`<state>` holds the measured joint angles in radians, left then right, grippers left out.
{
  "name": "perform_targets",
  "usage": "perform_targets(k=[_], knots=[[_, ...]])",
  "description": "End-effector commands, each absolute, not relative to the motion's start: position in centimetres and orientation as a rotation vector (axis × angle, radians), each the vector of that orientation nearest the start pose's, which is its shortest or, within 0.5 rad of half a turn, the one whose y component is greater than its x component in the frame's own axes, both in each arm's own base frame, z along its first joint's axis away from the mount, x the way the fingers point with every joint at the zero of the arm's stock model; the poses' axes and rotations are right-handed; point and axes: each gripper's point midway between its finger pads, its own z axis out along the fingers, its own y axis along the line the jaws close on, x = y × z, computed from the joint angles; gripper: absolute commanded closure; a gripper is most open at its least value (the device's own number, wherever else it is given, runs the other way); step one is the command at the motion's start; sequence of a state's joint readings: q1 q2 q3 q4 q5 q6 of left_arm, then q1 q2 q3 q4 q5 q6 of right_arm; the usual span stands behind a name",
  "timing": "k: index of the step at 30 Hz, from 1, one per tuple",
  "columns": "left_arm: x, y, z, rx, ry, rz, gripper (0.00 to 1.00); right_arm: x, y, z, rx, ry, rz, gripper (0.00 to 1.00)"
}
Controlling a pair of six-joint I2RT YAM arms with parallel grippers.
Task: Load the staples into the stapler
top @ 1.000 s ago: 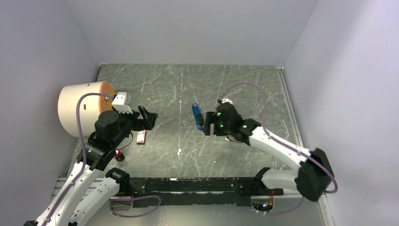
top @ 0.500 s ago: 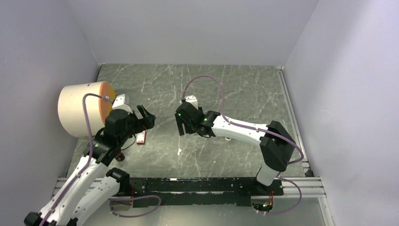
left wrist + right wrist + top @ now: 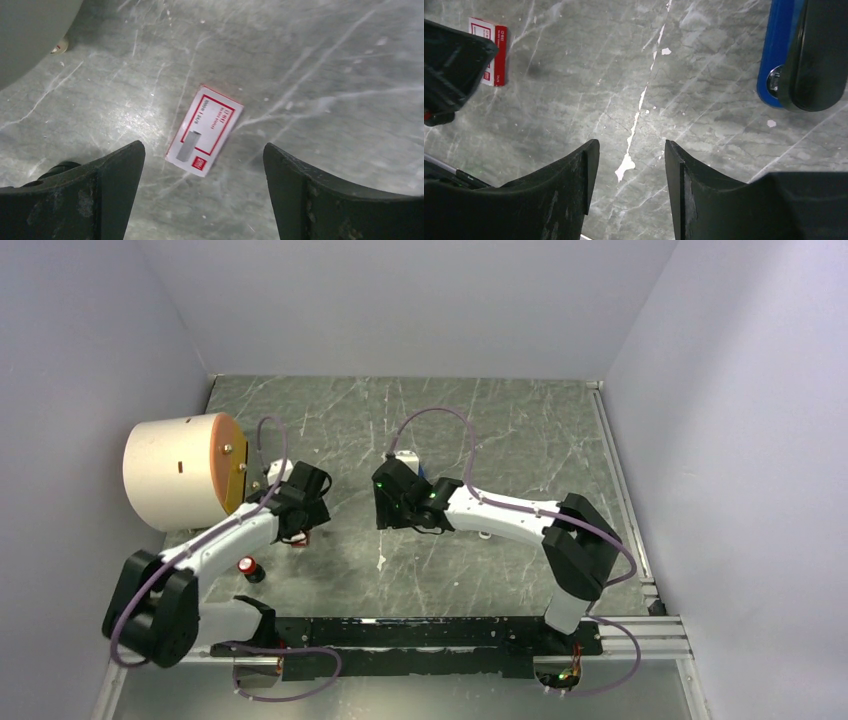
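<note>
Stapler (image 3: 776, 50) cut off at top edge; staple box (image 3: 204, 130) label txt unreadable.

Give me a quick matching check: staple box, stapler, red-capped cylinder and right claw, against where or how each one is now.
1. staple box
2. stapler
3. red-capped cylinder
4. right claw

A. open, empty, over bare table
B. beside the left arm, toward the bases
C. lying flat under the open left claw
D. blue, at the right edge of the right wrist view

Pairs: 1-C, 2-D, 3-B, 4-A
</note>
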<state>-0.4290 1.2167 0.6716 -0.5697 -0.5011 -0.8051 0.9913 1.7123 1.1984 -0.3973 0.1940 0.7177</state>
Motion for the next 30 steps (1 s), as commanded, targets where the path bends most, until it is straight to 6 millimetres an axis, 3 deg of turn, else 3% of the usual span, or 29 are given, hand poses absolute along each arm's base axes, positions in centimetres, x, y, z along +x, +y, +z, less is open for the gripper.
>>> perform_targets(k=[1,5,16,22,30], knots=[[26.0,-3.9,4.2,-0.633,2.397,0.308,0.08,24.4,36.5,9.2,-0.230,2.497,0.555,0.45],[25.7,-3.5,3.4,-0.611,2.422,0.360,0.17,23.8,36.7,8.1,-0.249,2.522,0.581,0.44],[25.8,-5.7,-0.1,-0.515,2.538,0.178,0.40,24.7,36.6,6.7,-0.245,2.545,0.530,0.44],[26.1,-7.2,0.1,-0.477,2.565,0.056,0.63,25.7,35.5,5.9,-0.233,2.571,0.428,0.44],[24.7,-10.9,-0.4,-0.333,2.644,-0.117,0.66,27.9,32.3,3.3,-0.413,2.618,0.135,0.37]])
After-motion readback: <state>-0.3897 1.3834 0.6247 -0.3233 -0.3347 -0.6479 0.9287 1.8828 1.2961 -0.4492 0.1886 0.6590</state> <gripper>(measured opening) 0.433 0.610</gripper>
